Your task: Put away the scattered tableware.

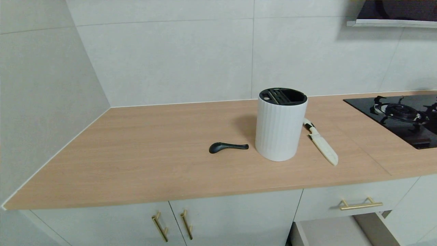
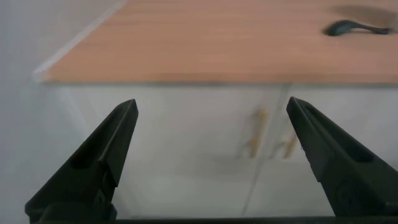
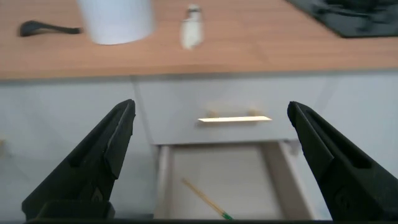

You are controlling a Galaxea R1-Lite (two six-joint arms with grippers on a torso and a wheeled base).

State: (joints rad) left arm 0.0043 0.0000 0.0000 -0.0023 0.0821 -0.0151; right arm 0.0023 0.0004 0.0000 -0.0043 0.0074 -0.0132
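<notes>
On the wooden countertop (image 1: 143,164) a black spoon (image 1: 228,147) lies on its side just left of the white ribbed holder (image 1: 280,124). Its long axis runs roughly parallel to the counter's front edge, with the bowl at the left end and the handle pointing right at the holder, a small gap between them. Right of the holder lies a knife (image 1: 321,141) on a diagonal, its dark-and-white handle end close by the holder's side and its pale blade pointing toward the front edge and the stove (image 1: 403,116). The left gripper (image 2: 211,106) hangs above counter level facing the cabinet doors (image 2: 205,149), its fingers spread wide around nothing. The right gripper (image 3: 211,106) is likewise spread wide and empty, in front of a gold-handled drawer (image 3: 235,118) and above an open lower drawer (image 3: 273,180) holding a thin stick (image 3: 202,196).
</notes>
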